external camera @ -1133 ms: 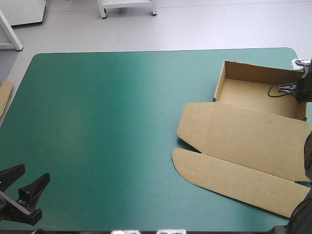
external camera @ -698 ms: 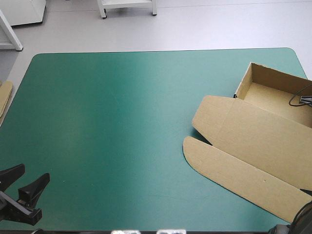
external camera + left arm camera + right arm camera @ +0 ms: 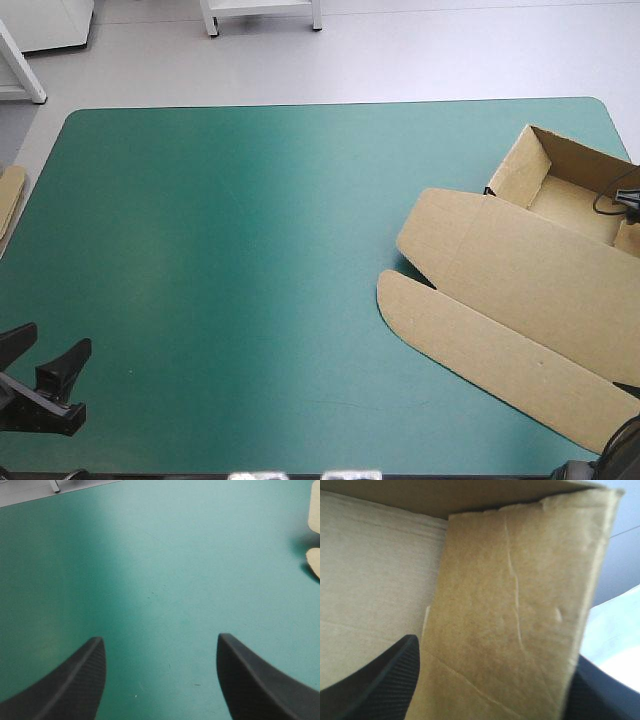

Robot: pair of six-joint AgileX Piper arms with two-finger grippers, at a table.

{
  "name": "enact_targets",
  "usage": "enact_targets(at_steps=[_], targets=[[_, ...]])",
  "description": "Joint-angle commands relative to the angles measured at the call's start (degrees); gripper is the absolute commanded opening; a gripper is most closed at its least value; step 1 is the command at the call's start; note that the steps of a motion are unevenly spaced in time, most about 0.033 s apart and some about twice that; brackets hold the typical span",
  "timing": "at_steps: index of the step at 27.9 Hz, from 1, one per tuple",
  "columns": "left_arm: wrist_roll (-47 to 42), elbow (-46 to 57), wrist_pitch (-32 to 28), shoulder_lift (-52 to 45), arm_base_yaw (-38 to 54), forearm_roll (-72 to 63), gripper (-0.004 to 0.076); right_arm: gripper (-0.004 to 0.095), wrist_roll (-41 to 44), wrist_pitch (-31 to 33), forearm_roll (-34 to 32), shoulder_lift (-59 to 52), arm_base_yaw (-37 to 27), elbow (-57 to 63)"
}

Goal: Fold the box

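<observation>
The brown box [image 3: 520,270] lies at the table's right side, an open tray with raised walls [image 3: 520,170] at the far right and the lid flat toward the front, its long rounded flap [image 3: 480,350] nearest the front edge. In the right wrist view my right gripper [image 3: 495,650] is open, fingers wide apart, with an upright wall panel of the box [image 3: 520,605] standing between them; the arm itself is mostly outside the high view. My left gripper [image 3: 50,345] hovers open over bare cover at the front left corner, empty [image 3: 160,639]. A corner of the box [image 3: 315,562] shows far ahead of it.
An edge of more brown board [image 3: 10,200] shows at the table's left edge. Teal-green cover [image 3: 230,250] stretches between the left gripper and the box. The tray's far corner lies close to the table's right edge.
The box has slid and turned toward the table's right edge. The right gripper, shut earlier, now stands open around the wall panel. The left gripper has moved slightly away from the front edge.
</observation>
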Motion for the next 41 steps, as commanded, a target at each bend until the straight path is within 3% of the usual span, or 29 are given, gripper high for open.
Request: enact_targets(at_steps=[1, 5, 9, 13, 16, 23, 28, 34, 41], targets=[[-0.36, -0.94, 2.00, 1.44, -0.38, 3.33, 0.0459, 0.0606, -1.02, -1.56, 0.74, -7.97, 0.69, -2.36], [-0.36, -0.94, 1.14, 1.44, -0.38, 10.29, 0.0459, 0.0581, -3.08, 0.93, 5.53, -15.37, 4.88, -2.36], [-0.66, -0.94, -0.15, 1.44, -0.38, 12.55, 0.0459, 0.0551, -1.91, 1.93, 0.00, -21.11, 10.69, -2.36], [-3.11, -0.94, -0.15, 1.44, -0.38, 13.93, 0.0459, 0.0548, -3.84, 8.05, 11.33, -25.76, 13.72, -0.97], [-3.51, -0.94, -0.54, 1.44, -0.38, 14.15, 0.0459, 0.0511, -5.31, 8.79, 16.37, -31.55, 20.50, 3.35], [-5.11, 3.12, -4.60, 1.44, -0.38, 13.25, 0.0433, 0.0472, -4.91, -2.32, 13.16, -47.13, 40.40, 20.94], [-5.74, 9.02, -6.69, 1.20, -0.38, 11.99, 0.0419, 0.0436, -4.91, -8.30, 10.38, -59.27, 50.00, 32.53], [-5.74, 16.02, -15.69, -3.40, -0.38, 6.33, 0.0419, 0.0417, -5.03, -8.70, 11.48, -73.49, 53.99, 45.62], [-5.74, 24.28, -19.35, -12.71, -0.38, 2.66, 0.0385, 0.0370, -4.28, -11.17, 14.02, -89.54, 54.09, 58.31]])
